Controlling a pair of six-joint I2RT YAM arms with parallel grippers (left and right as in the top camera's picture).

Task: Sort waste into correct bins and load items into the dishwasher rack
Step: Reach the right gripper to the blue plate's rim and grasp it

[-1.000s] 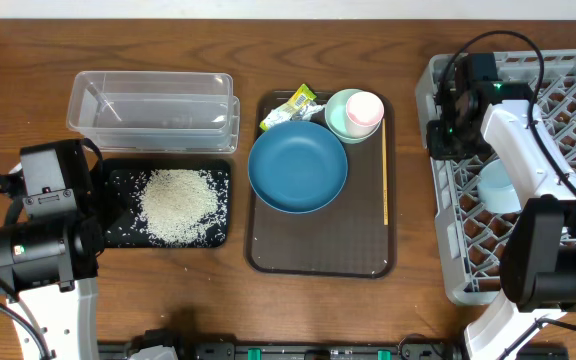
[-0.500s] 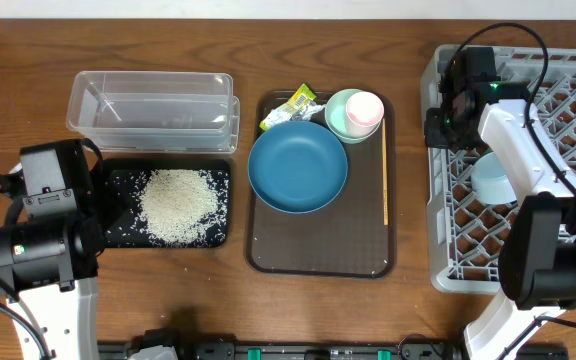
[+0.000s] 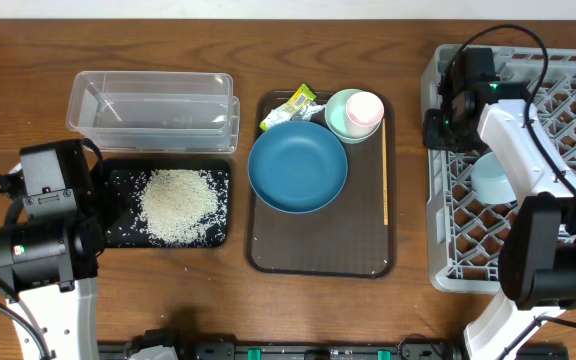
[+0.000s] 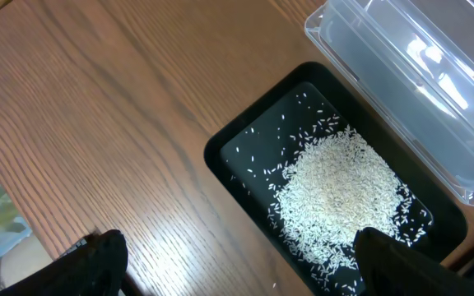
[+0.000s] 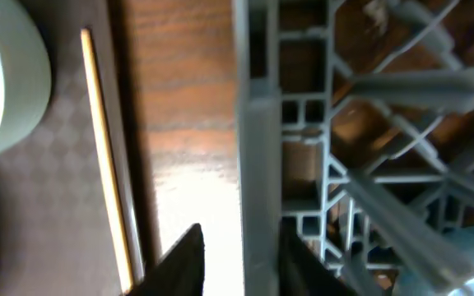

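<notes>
The grey dishwasher rack stands at the right with the light-blue bowl in it. My right gripper straddles the rack's left wall; its jaws are slightly open, with a gap on the left side. The dark-blue plate, mint-green bowl with the pink cup in it, and the yellow-green wrapper lie on the brown tray. The rice lies in the black tray. My left gripper is open and empty above the table beside the rice. The white paper is not in view.
The clear tub stands behind the black tray and also shows in the left wrist view. A thin yellow stick lies along the brown tray's right side. A strip of bare wood separates the brown tray from the rack.
The rack's front edge has dropped back and the rack now sits squarer; the light-blue bowl shifted slightly up and left with it. My left arm has not moved.
</notes>
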